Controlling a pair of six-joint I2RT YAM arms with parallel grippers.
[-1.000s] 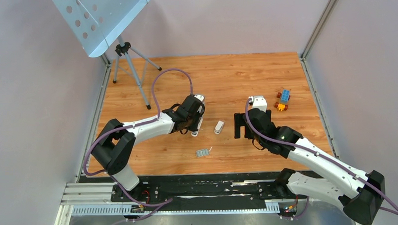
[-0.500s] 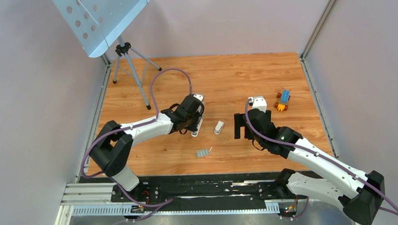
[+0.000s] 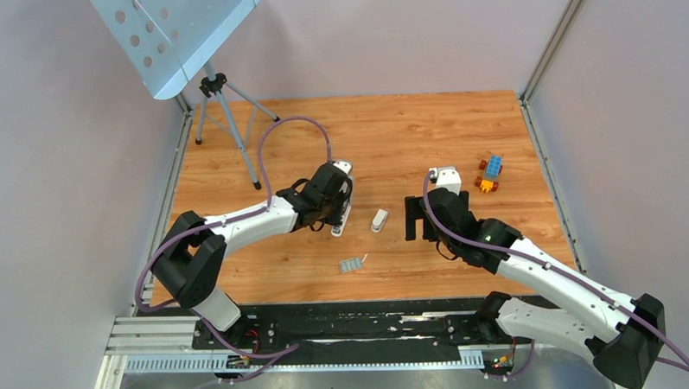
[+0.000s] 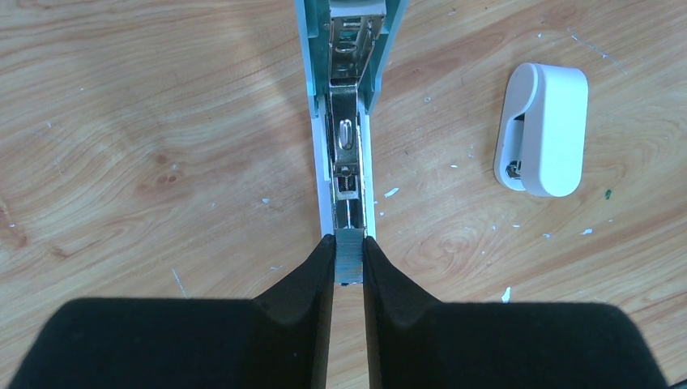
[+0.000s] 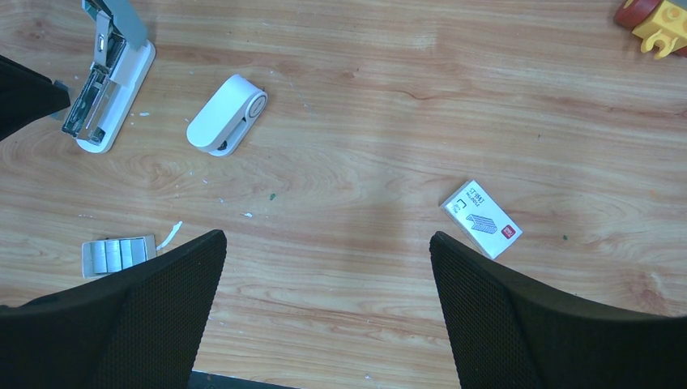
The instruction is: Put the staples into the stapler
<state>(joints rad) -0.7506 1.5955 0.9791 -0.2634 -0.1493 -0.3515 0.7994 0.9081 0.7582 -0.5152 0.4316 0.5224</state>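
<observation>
"So, which step is in hand here?"

"The loading itself, by my reading. The small slim stapler [image 4: 347, 146], with its pale grey-blue top, white base and bright metal inner channel, lies on the wooden bench [image 4: 162, 121] with the top swung up. In the left wrist view it runs from the middle of the frame to the top edge. The left arm's fingers [image 4: 312, 275] are closed on a tiny ribbed silvery-grey staple strip [image 4: 348, 258], held right at the near mouth of that channel."

"Is the strip in yet?"

"Not seated, I think. It sits at the channel's end, and whether it rests on the rail I cannot tell."

"And the other arm?"

"The right arm's fingers [image 5: 162, 300] stand wide apart and hold nothing, hovering over bare bench. At the lower left of its view lies a flat grey ribbed staple block [image 5: 117, 253]. A small white box with a red label [image 5: 482, 219] lies right of centre, and a rounded white plastic piece [image 5: 227, 113] lies near the stapler at upper left."

"What does the next move call for?"

"Probably keeping the strip square to the rail and sliding it straight up the channel. Then the left fingers can let go and the top can be shut."
</observation>
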